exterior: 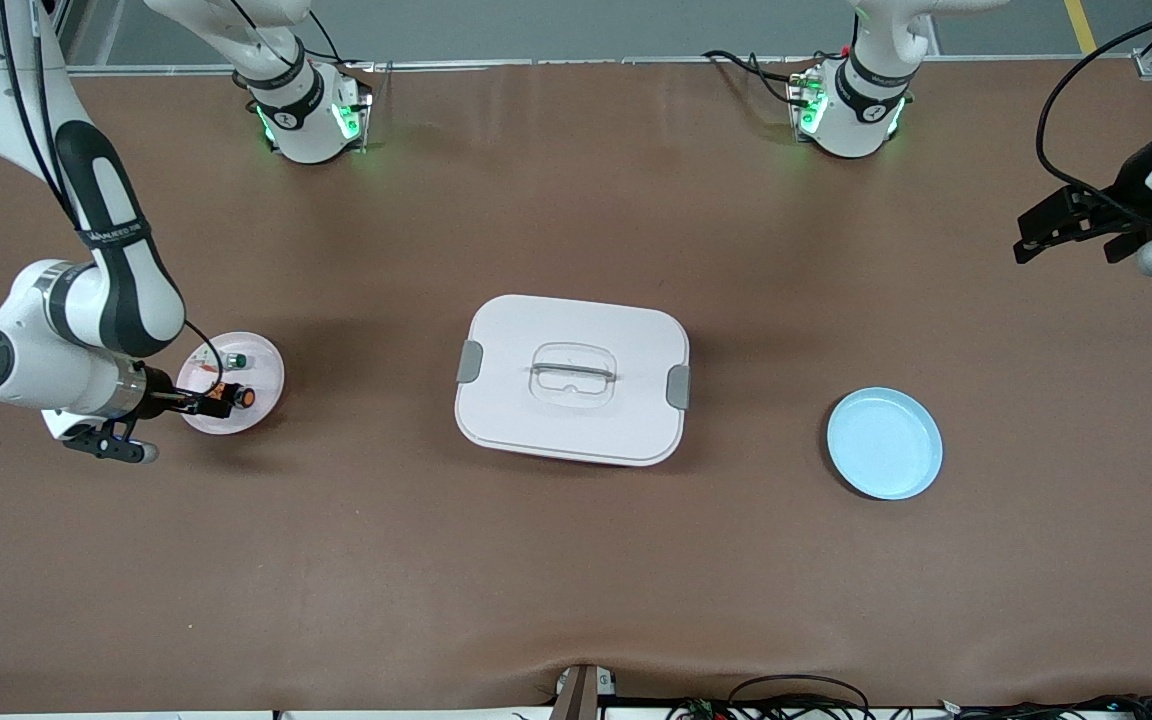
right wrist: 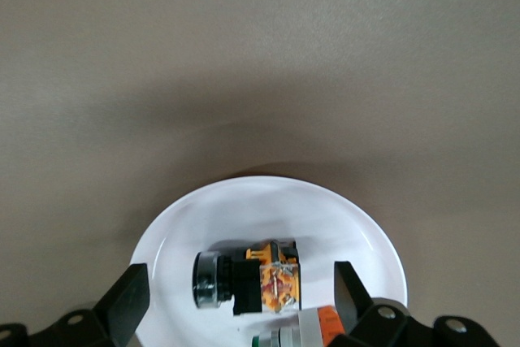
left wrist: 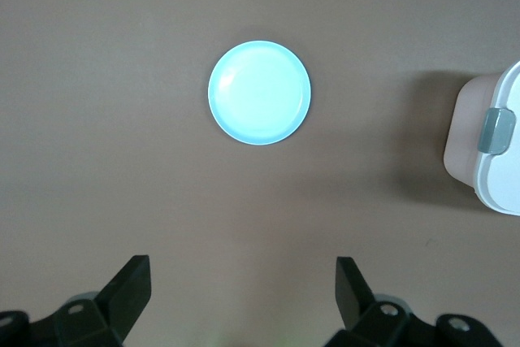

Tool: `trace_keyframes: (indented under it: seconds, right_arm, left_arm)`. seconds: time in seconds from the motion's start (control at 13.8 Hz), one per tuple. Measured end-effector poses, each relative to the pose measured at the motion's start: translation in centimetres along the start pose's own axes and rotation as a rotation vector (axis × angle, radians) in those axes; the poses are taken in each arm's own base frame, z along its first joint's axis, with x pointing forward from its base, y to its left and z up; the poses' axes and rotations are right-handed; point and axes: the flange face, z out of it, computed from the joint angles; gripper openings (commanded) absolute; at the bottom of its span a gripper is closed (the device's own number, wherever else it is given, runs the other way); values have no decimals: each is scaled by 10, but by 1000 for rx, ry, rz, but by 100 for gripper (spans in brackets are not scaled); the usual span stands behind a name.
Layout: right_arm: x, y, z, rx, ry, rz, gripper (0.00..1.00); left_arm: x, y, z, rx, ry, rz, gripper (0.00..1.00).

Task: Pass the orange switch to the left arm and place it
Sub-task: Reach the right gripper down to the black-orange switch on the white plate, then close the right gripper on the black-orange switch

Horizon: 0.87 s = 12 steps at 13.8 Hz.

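Currently we are at the pick step: the right end effector (exterior: 204, 403), fingers spread, hovers at the white plate (exterior: 261, 360) holding the orange switch (exterior: 241, 397). Next we must close squarely on it. The left end effector (exterior: 1076, 232) waits released, away from the box (exterior: 572, 379).

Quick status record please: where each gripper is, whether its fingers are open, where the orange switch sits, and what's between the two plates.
right gripper: low over the pink plate, open, above the orange switch, not yet closed
left gripper: open, empty, waiting in the air at its own end
green-capped switch: same plate
box: lidded, between the plates
blue plate: holds nothing
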Motion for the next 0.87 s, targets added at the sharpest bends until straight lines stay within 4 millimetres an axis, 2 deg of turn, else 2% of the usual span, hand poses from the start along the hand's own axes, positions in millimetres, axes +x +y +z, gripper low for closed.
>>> trace_keyframes:
  seconds: [0.22,0.87]
  right_arm:
    - [-9,2,18,-3,-10,1,100]
    - [-18,1,38,-4,-39,-1,100]
  left_arm:
    - [0,0,0,0,0,0,100]
    - [0,0,0,0,0,0,100]
